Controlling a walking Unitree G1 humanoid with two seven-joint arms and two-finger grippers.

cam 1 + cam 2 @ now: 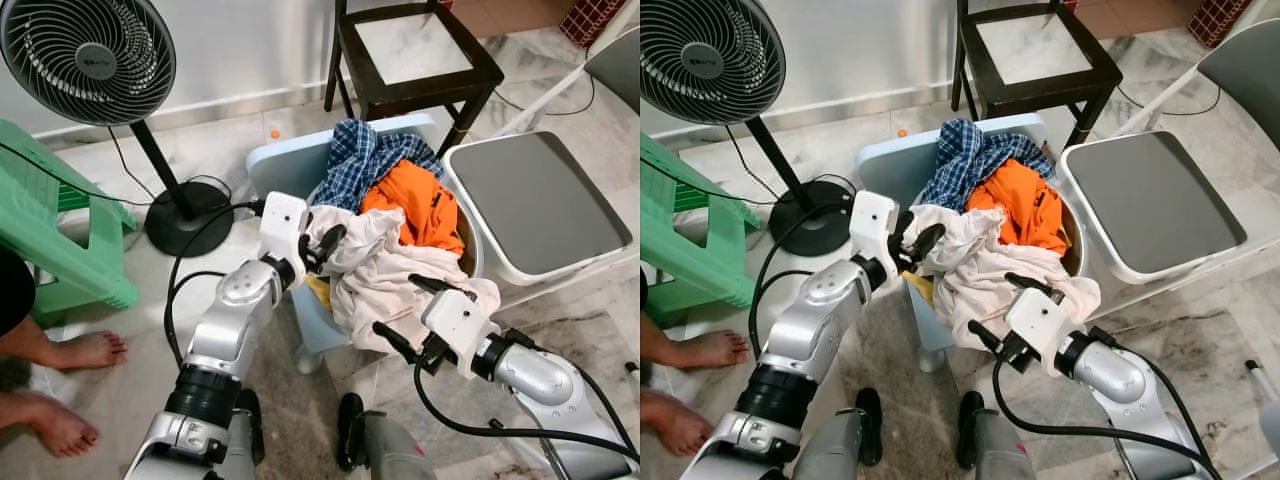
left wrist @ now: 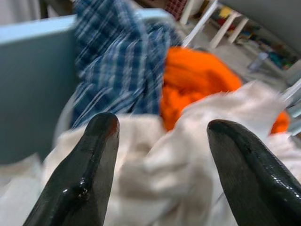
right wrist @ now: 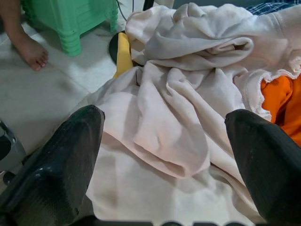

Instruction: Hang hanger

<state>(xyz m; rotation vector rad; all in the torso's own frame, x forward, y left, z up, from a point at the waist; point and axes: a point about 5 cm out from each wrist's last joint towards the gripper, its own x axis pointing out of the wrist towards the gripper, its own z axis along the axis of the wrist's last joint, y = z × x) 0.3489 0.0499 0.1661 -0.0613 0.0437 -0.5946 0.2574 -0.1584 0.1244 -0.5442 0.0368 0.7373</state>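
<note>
In a basket, a laundry pile's cream cloth [image 1: 375, 270] lies between both wide-open, empty grippers: left gripper [image 1: 325, 248] at nine o'clock, right gripper [image 1: 415, 312] at five.

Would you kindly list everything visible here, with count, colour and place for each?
Cloth: one, cream, draped over the front of the laundry pile.
Garment: one, orange, behind the cloth.
Shirt: one, blue checked, at the back of the pile.
Fan: one, black, standing at far left.
Stool: one, green, left.
Chair: one, dark wood, behind the pile.
Chair: one, grey and white, right.
Person's feet: two, bare, lower left.
Left gripper: jaws open at the cloth's left edge.
Right gripper: jaws open at its front.
</note>
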